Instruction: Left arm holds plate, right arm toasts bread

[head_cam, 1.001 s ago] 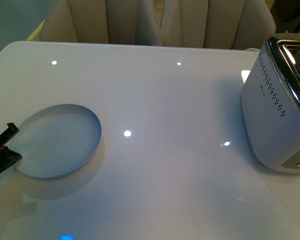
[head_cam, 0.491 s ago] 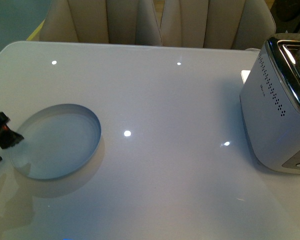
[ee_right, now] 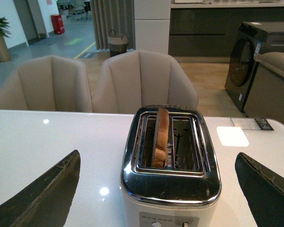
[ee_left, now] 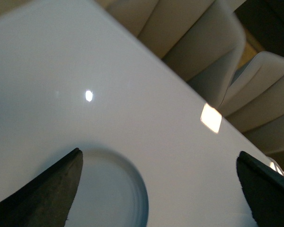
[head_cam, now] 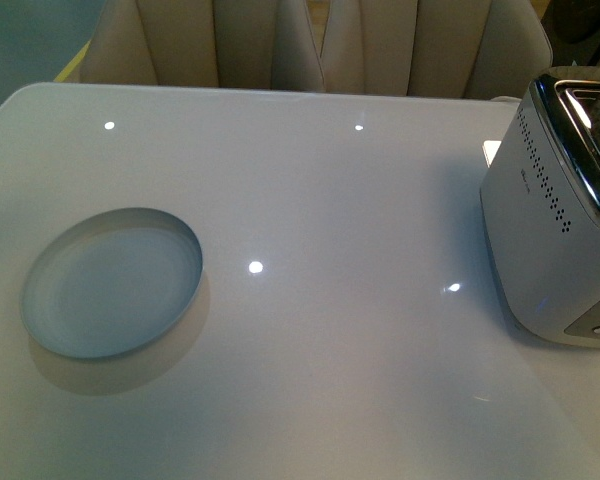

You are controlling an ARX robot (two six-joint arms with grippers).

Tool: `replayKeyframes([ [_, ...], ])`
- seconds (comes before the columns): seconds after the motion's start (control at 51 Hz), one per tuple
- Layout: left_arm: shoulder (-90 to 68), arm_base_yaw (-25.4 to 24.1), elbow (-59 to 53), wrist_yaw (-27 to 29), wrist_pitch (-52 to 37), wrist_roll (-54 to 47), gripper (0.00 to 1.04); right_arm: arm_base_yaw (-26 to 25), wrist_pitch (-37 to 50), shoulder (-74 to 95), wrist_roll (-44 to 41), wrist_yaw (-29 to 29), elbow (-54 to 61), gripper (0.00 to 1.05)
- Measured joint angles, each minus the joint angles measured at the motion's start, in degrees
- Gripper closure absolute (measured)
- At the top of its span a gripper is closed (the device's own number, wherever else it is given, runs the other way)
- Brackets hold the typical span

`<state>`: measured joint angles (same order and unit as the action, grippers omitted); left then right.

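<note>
The pale blue-grey plate (head_cam: 113,282) sits empty on the white table at the front left. It also shows in the left wrist view (ee_left: 111,194), under my open left gripper (ee_left: 158,182), which hangs above it and is out of the front view. The bread (ee_right: 159,137) stands upright in one slot of the white and chrome toaster (ee_right: 170,187), which stands at the table's right edge in the front view (head_cam: 555,215). My open right gripper (ee_right: 158,182) hovers above and in front of the toaster, holding nothing.
The white glossy table (head_cam: 330,200) fills the front view. Beige chairs (head_cam: 310,45) stand along its far edge. The toaster's control panel with a lever and a button (ee_right: 168,222) faces my right gripper.
My left gripper was at the plate's left rim in the front view. It drew back and has left that view. The plate and toaster have not moved.
</note>
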<state>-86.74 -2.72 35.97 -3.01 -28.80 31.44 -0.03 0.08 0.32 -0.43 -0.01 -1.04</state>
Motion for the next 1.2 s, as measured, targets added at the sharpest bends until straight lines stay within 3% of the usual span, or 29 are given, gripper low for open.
replayKeyframes([
  [0.079, 4.87, 2.43, -7.26, 2.45, -18.10, -14.53, 0.30, 0.00, 0.00, -0.04, 0.00, 0.00, 0.00, 0.09],
  [0.196, 19.32, 2.78, -13.64, 3.02, -16.39, -27.15, 0.59, 0.00, 0.00, -0.04, 0.00, 0.04, 0.00, 0.09],
  [0.314, 24.90, 2.78, -19.80, 3.02, -16.46, -29.83, 0.87, 0.00, 0.00, -0.04, 0.00, 0.00, 0.00, 0.09],
  [0.412, 27.67, 2.78, -22.67, 3.02, -16.31, -30.12, 1.02, 0.00, 0.00, -0.04, 0.00, 0.00, 0.00, 0.09],
  [1.197, 52.70, 2.78, -35.19, 3.02, -4.26, -30.64, 1.02, 0.00, 0.00, -0.04, 0.00, 0.00, 0.00, 0.09],
])
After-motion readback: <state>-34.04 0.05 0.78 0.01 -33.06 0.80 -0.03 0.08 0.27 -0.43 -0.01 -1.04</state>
